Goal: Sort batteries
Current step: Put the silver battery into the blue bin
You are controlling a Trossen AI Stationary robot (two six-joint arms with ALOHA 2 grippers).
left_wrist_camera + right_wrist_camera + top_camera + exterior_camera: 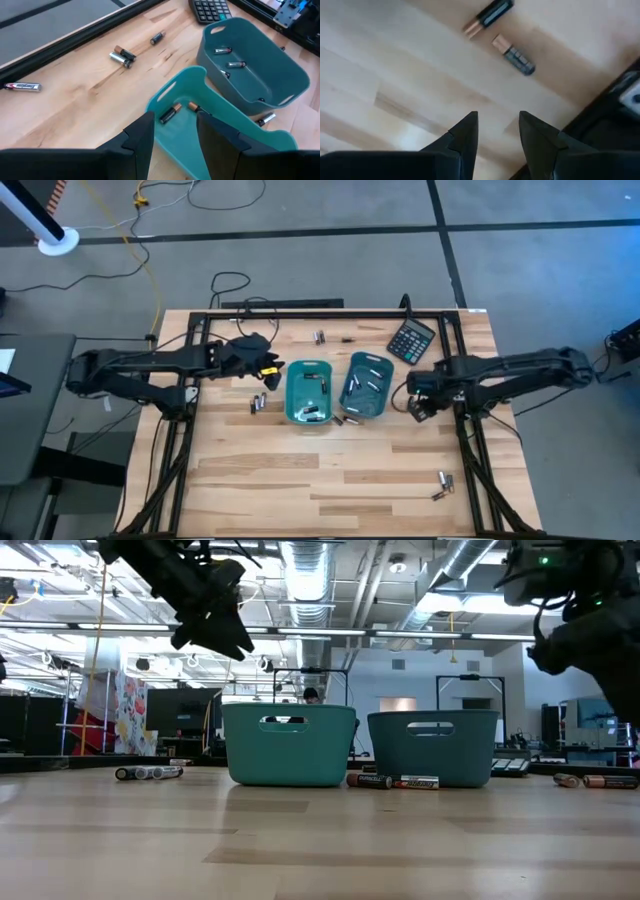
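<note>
The wooden table [340, 480] carries two teal trays [309, 393] side by side near its middle, with a black calculator [411, 340] by its back edge. The left gripper [268, 366] hangs beside the left tray and the right gripper [417, 402] beside the right tray, both with fingers apart and holding nothing. Small batteries [258, 403] lie in the trays and scattered on the table.

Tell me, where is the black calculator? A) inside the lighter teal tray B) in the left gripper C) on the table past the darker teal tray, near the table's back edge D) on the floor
C: in the high view the calculator lies flat on the wood near the back edge, just beyond the darker teal tray, apart from both grippers.
</note>
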